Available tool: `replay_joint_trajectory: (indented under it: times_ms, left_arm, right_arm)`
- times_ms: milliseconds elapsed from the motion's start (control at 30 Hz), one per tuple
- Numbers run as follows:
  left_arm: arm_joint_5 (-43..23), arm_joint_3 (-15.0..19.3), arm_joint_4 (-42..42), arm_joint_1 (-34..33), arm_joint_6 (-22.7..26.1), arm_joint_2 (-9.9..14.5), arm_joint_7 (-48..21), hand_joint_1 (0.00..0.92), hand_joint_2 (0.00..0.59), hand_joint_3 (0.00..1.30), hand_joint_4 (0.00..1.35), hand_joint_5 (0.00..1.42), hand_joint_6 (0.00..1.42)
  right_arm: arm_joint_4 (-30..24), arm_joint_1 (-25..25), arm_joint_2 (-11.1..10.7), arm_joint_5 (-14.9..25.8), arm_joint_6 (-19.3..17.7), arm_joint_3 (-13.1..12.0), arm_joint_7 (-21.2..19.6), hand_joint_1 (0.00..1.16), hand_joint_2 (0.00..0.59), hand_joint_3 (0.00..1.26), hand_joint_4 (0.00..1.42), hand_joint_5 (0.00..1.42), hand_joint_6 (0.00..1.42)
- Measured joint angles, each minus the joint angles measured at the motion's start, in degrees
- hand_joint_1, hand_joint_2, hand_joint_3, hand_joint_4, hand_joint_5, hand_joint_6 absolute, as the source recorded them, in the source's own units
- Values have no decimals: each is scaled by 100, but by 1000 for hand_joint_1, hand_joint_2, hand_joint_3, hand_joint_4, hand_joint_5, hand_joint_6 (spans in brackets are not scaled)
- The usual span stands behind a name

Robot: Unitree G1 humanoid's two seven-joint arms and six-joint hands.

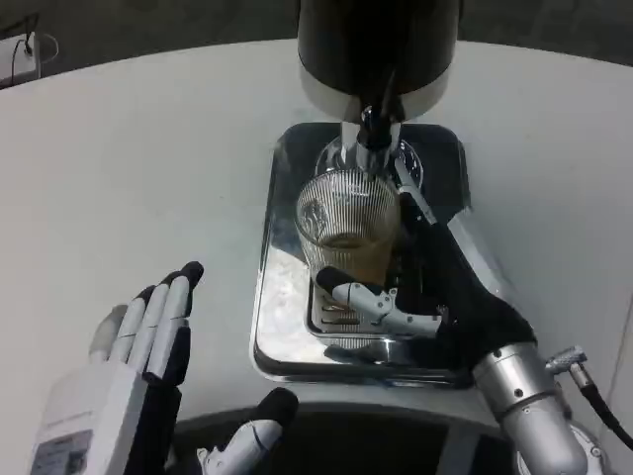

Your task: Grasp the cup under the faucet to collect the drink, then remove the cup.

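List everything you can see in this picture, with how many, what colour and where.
Drink dispenser: one, black with a silver base, top centre, its faucet over the cup.
Ribbed glass cup: one, clear, some amber drink inside, under the faucet.
Drip tray: one, shiny silver, centre of the table.
Table: one, white, all around.
White box with cable: one, top left corner.
Left hand: white and black, fingers spread, lower left, holding nothing.
Right hand: black and white, holding the cup from the right.
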Motion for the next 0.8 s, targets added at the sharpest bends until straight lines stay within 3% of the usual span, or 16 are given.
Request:
replay_joint_trajectory:
  times_ms: [433, 800]
  left_arm:
    - [-84, 140, -36, 24, 28, -3, -27, 0, 190, 0, 0, 23, 0]
    - [-112, 187, -115, 55, 150, -26, -78, 0, 186, 0, 0, 24, 0]
  right_arm:
    - [179, -126, 261, 255, 2, -18, -50, 685, 205, 130, 232, 266, 355]
    - [210, -134, 371, 365, 3, -15, -58, 835, 188, 195, 330, 373, 521]
